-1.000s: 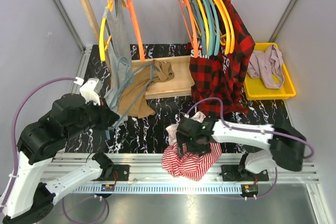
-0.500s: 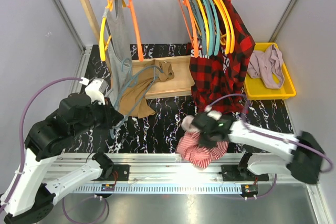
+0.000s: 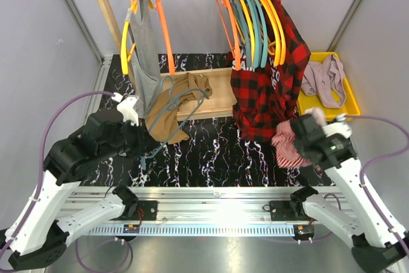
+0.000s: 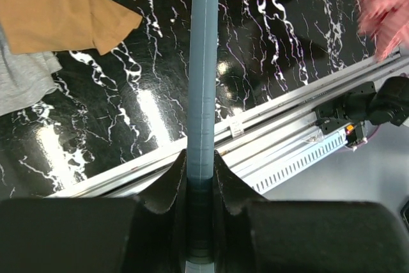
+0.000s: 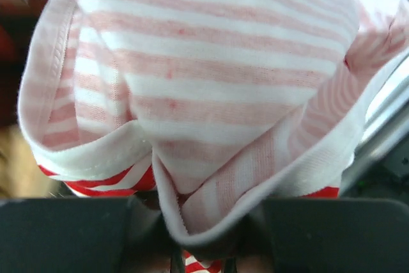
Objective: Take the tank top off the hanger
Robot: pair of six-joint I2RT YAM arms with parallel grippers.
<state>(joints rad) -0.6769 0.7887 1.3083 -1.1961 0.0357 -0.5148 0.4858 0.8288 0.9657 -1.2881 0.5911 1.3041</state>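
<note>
Tank top (image 5: 211,94) x1 R hand (image 5: 201,244); hanger (image 4: 204,94) x1 L hand (image 4: 201,180).

The bench (image 3: 211,151) is black with white marbling. A wooden rack base (image 3: 220,91) stands at its far edge. A tan garment (image 3: 167,119) spills off that base onto the bench. A yellow tray (image 3: 326,114) sits at the far right corner.
</note>
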